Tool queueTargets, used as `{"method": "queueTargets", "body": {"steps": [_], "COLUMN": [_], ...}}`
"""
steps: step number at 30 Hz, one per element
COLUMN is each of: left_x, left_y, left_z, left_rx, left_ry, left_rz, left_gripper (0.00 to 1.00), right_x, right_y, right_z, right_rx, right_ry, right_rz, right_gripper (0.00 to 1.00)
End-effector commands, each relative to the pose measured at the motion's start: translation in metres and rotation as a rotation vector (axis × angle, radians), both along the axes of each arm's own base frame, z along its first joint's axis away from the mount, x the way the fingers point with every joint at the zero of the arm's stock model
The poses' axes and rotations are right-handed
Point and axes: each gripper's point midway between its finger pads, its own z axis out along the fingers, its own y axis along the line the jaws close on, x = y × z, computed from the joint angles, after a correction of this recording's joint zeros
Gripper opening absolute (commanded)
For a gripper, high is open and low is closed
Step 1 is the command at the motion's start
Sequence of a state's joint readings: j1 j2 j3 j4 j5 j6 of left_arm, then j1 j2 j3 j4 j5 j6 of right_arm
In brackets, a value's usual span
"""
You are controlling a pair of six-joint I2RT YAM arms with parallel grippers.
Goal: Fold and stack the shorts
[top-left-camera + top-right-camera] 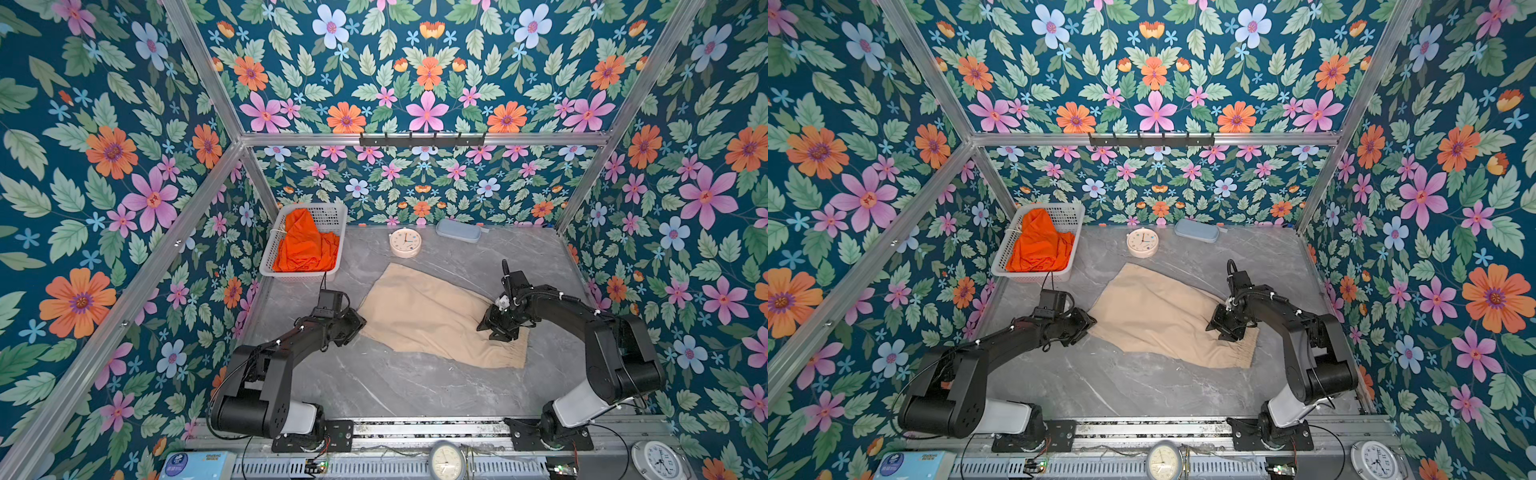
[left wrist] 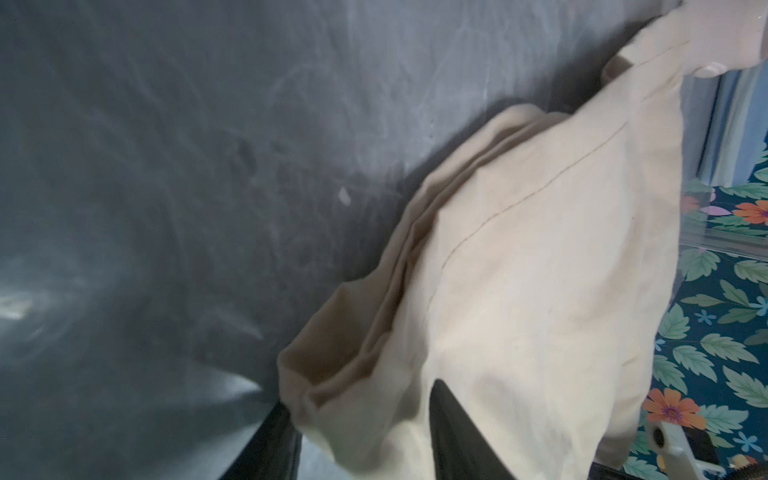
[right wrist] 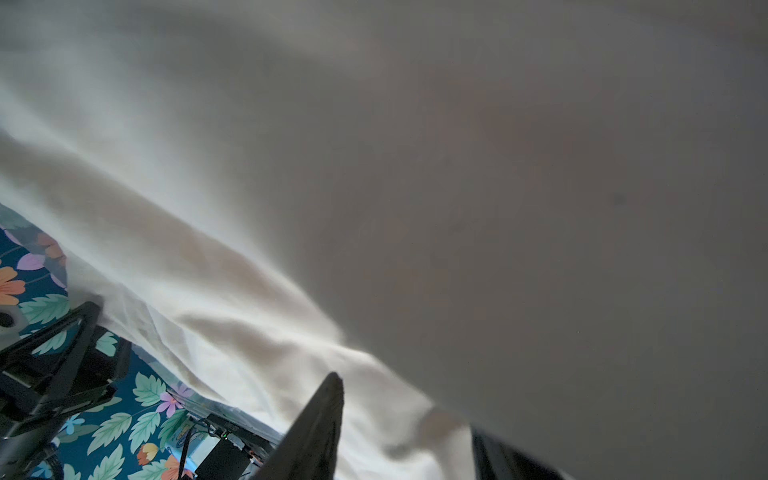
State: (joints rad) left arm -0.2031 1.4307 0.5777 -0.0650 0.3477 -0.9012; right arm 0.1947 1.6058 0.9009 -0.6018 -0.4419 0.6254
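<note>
The beige shorts (image 1: pixel 432 316) (image 1: pixel 1158 316) lie spread on the grey table, waistband end toward the right front. My left gripper (image 1: pixel 360 326) (image 2: pixel 361 395) is at their left hem, jaws apart, with a bunched fold of the leg opening between the fingers (image 2: pixel 453 428). My right gripper (image 1: pixel 496 332) (image 3: pixel 405 403) sits on the cloth near the waistband, also with jaws apart and cloth lying loosely between them; one finger is partly covered by a layer. The orange shorts (image 1: pixel 305 245) (image 1: pixel 1038 245) lie crumpled in the white basket (image 1: pixel 343 237).
A round cream clock (image 1: pixel 405 242) and a pale blue pouch (image 1: pixel 458 230) lie at the back of the table. The basket stands at the back left corner. Two clocks (image 1: pixel 446 459) and a tissue box (image 1: pixel 197 465) sit by the front rail.
</note>
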Motion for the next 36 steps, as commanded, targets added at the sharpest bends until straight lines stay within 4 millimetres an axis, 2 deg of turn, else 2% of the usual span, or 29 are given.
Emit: {"method": "queueTargets", "body": {"steps": [1, 4, 5, 8, 12, 15, 18, 19, 22, 24, 26, 30, 31, 33, 36], "left_x": [-0.005, -0.009, -0.011, -0.018, -0.032, -0.048, -0.066, -0.072, -0.077, -0.073, -0.062, -0.035, -0.026, -0.008, 0.014], "left_y": [0.006, 0.003, 0.005, 0.012, 0.024, 0.037, 0.05, 0.053, 0.058, 0.062, 0.065, 0.055, 0.047, 0.029, -0.01], "left_z": [-0.014, -0.017, -0.017, -0.012, 0.0, 0.005, 0.0, -0.002, 0.002, 0.015, 0.036, 0.075, 0.085, 0.102, 0.122], "left_rx": [0.029, 0.02, 0.026, 0.051, 0.094, 0.128, 0.154, 0.158, 0.175, 0.195, 0.229, 0.251, 0.252, 0.272, 0.314], "left_ry": [0.037, 0.051, 0.053, 0.045, 0.017, 0.004, 0.002, 0.005, -0.008, -0.036, -0.086, -0.189, -0.229, -0.316, -0.437], "left_rz": [0.01, -0.002, -0.001, 0.01, 0.046, 0.092, 0.148, 0.161, 0.18, 0.182, 0.175, 0.083, 0.031, -0.079, -0.269], "left_gripper": [0.36, 0.22, 0.17, 0.1, 0.1, 0.1, 0.1, 0.11, 0.26, 0.39, 0.47, 0.5, 0.5, 0.51, 0.53], "right_x": [-0.003, -0.004, -0.007, -0.001, 0.019, 0.039, 0.058, 0.065, 0.08, 0.085, 0.085, 0.078, 0.076, 0.071, 0.064], "right_y": [-0.002, -0.008, -0.011, -0.023, -0.024, -0.009, 0.005, 0.011, 0.019, 0.024, 0.026, 0.019, 0.011, -0.003, -0.036], "right_z": [-0.007, -0.012, -0.022, -0.03, -0.036, -0.037, -0.035, -0.032, -0.015, 0.005, 0.03, 0.068, 0.078, 0.088, 0.088], "right_rx": [-0.019, -0.055, -0.082, -0.152, -0.161, -0.105, -0.072, -0.054, -0.011, 0.017, 0.038, 0.082, 0.108, 0.166, 0.222], "right_ry": [0.023, 0.039, 0.08, 0.095, 0.088, 0.063, 0.03, 0.016, -0.039, -0.09, -0.139, -0.224, -0.252, -0.28, -0.288], "right_rz": [0.009, 0.019, 0.022, 0.027, 0.031, 0.042, 0.07, 0.078, 0.087, 0.103, 0.121, 0.118, 0.087, 0.029, -0.084], "right_gripper": [0.49, 0.49, 0.49, 0.49, 0.49, 0.48, 0.48, 0.47, 0.47, 0.48, 0.5, 0.54, 0.54, 0.54, 0.54]}}
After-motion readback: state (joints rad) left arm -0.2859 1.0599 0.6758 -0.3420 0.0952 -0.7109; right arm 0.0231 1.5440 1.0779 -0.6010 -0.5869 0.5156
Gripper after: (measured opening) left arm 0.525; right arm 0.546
